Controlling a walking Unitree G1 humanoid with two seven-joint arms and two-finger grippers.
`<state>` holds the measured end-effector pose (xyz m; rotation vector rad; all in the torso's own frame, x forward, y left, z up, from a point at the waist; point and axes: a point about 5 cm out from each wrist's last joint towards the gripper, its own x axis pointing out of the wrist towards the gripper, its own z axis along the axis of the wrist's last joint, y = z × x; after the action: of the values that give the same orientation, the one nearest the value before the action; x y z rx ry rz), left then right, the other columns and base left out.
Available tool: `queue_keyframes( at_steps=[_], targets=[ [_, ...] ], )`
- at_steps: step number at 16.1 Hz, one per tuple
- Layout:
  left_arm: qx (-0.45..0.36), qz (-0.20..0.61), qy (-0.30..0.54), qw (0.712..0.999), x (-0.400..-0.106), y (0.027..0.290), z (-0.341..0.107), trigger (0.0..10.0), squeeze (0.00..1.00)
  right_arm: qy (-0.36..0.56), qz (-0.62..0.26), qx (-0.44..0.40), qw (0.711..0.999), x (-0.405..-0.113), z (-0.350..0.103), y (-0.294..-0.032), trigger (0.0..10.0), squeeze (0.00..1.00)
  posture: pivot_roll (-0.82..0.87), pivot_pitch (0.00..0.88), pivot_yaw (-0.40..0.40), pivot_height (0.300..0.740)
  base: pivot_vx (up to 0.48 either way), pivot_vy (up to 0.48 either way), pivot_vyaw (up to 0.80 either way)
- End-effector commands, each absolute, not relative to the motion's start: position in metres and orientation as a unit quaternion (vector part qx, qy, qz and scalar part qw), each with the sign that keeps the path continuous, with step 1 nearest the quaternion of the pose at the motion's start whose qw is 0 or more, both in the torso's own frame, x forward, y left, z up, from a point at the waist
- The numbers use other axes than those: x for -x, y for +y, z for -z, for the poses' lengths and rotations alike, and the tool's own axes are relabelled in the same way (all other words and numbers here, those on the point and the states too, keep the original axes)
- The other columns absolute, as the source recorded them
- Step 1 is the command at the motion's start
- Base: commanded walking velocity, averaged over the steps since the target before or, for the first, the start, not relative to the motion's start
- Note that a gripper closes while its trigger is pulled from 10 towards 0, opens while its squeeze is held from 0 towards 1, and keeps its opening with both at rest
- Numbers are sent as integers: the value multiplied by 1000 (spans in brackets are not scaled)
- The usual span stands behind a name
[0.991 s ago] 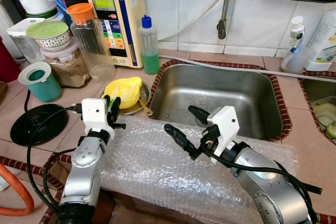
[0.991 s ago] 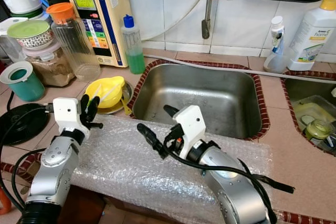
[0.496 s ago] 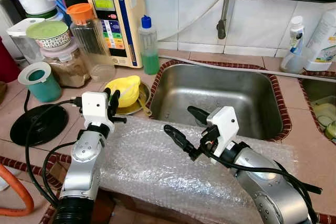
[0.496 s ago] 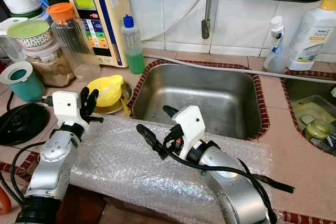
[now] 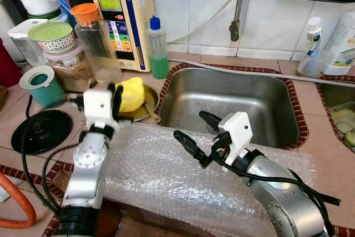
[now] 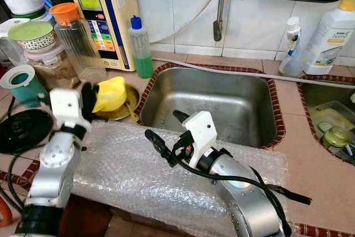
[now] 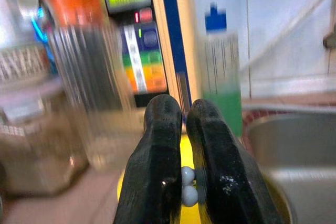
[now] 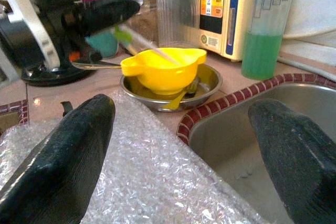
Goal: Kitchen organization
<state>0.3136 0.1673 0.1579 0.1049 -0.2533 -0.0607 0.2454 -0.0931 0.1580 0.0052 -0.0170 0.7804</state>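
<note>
A yellow funnel-like bowl is seen lying in a shallow steel dish on the tiled worktop, just beside the left rim of the steel sink. The bowl is tilted, its open mouth turned up and toward the front edge of the worktop, with a small lug jutting from its rim in the right wrist view. A yellow utensil is propped under it, its long axis running from the dish's middle out over the front rim.

The left gripper is raised at the bowl's left side, its black fingers drawn together around a thin whitish stick; that stick slants from the fingers down into the bowl. The gripper is blurred in the head views.

The right gripper is held over a sheet of bubble wrap that covers the front edge of the worktop, before the sink's front rim. Its two fingers are spread wide apart with nothing between them, and they point toward the bowl.

Along the back left of the worktop stand a water purifier unit, a bottle of green liquid, a clear jar with an orange lid and a teal cup. A black round base rests near the left edge.
</note>
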Motion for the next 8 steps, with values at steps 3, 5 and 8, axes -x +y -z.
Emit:
queue_keyframes(
  at_steps=[3,5,8],
  targets=[
    [-69,41,-164,983,-314,160,-178,0,0,-14,-385,2,923,-246,-159,-89,10000,0,11,0,86,740,0,0,0],
    [-79,58,-178,979,-313,153,-183,0,0,-15,-384,1,923,-246,-159,-88,10000,0,11,0,86,740,0,0,0],
    [-4,118,-207,971,-318,131,-216,0,0,-35,-352,18,935,-253,-163,-94,10000,0,13,0,83,740,0,0,0]
  ],
)
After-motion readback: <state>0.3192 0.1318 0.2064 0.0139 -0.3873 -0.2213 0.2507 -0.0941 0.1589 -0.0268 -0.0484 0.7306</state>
